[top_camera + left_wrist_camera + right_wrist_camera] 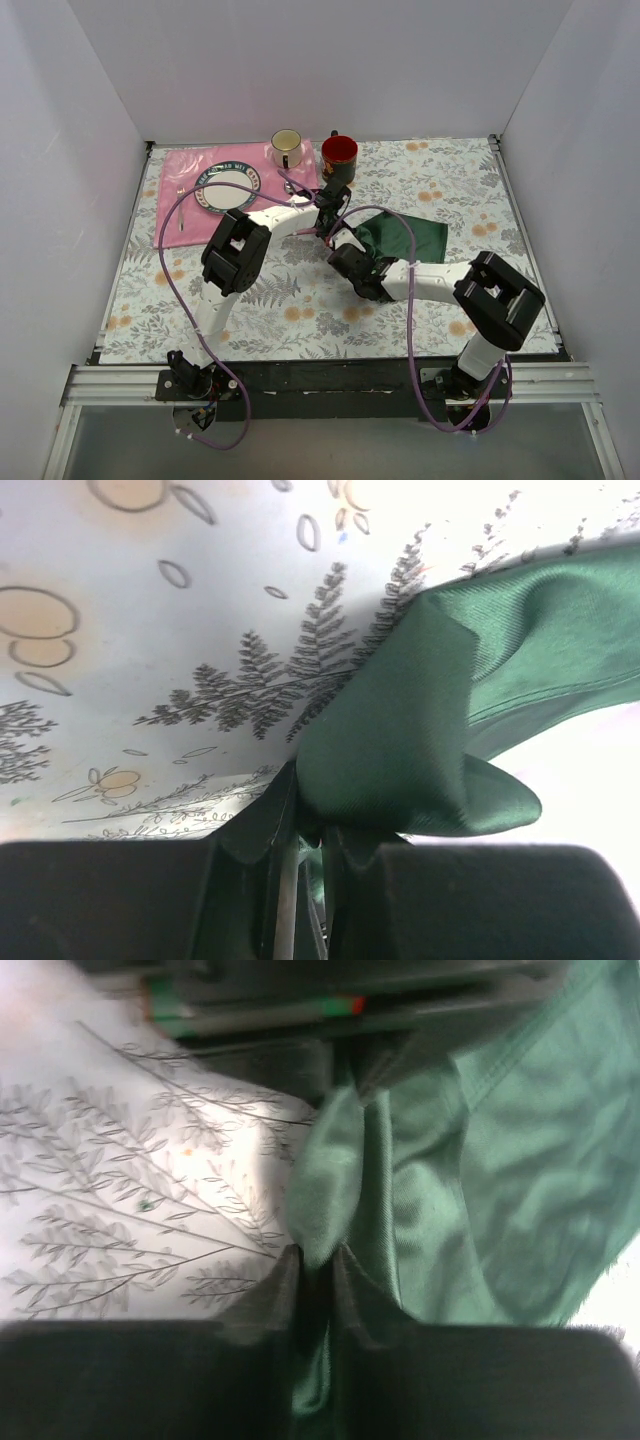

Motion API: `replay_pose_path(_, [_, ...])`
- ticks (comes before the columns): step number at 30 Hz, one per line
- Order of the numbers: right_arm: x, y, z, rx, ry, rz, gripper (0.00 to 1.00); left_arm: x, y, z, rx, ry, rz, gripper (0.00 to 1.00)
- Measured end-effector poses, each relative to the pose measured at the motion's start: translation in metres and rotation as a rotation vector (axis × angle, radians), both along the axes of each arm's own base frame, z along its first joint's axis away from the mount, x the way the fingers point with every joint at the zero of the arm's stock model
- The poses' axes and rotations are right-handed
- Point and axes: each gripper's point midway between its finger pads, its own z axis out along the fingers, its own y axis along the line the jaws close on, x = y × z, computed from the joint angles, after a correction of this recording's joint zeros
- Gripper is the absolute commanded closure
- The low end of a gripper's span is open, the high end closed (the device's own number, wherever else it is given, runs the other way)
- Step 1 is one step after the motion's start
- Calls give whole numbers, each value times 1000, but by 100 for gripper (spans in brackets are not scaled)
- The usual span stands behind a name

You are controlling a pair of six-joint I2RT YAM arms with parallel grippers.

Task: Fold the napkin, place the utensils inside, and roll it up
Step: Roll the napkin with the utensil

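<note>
We see the left gripper [308,832] and the right gripper [316,1266] each pinched onto a fold of the napkin [410,236], whose body spreads toward 3 o'clock from them.

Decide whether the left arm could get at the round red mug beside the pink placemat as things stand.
Probably not yet. The round red mug stands just beyond the left gripper with nothing visible between, but that gripper is shut on the dark green satin napkin, so it must let go first.
</note>
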Motion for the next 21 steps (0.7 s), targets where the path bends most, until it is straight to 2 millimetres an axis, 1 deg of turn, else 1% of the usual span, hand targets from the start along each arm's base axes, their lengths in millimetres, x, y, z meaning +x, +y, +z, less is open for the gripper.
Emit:
replay_pose_path(1, [1, -1, 0, 3, -3, -20, 97, 0, 0, 0, 0, 2, 4, 100])
replay_pose_path(2, [1, -4, 0, 10, -7, -47, 99, 0, 0, 0, 0, 8, 11, 100])
replay_pose_path(7, [1, -3, -1, 59, 23, -83, 99, 1, 0, 0, -4, -4, 0, 99])
replay_pose_path(8, [0, -3, -1, 80, 36, -90, 99, 1, 0, 1, -9, -15, -9, 86])
replay_pose_path(9, [-1, -2, -1, 106, 53, -93, 99, 1, 0, 1, -17, -28, -18, 80])
replay_pose_path(11, [-3, -3, -1, 167, 86, -98, 99, -1, 4, 0, -42, -53, -32, 70])
replay_pose_path(13, [-6, -5, -2, 230, 121, -96, 99, -4, 7, 3, -71, -88, -54, 64])
replay_pose_path(15, [-8, -6, -3, 333, 165, -93, 99, -7, 14, 7, -93, -125, -71, 52])
replay_pose_path(17, [-8, -8, -2, 414, 198, -94, 99, -7, 17, 11, -107, -162, -93, 46])
replay_pose_path(18, [-8, -9, -2, 459, 217, -96, 99, -5, 19, 13, -113, -184, -106, 41])
replay_pose_path(21, [-6, -11, -1, 567, 275, -103, 99, 4, 24, 21, -122, -250, -132, 35])
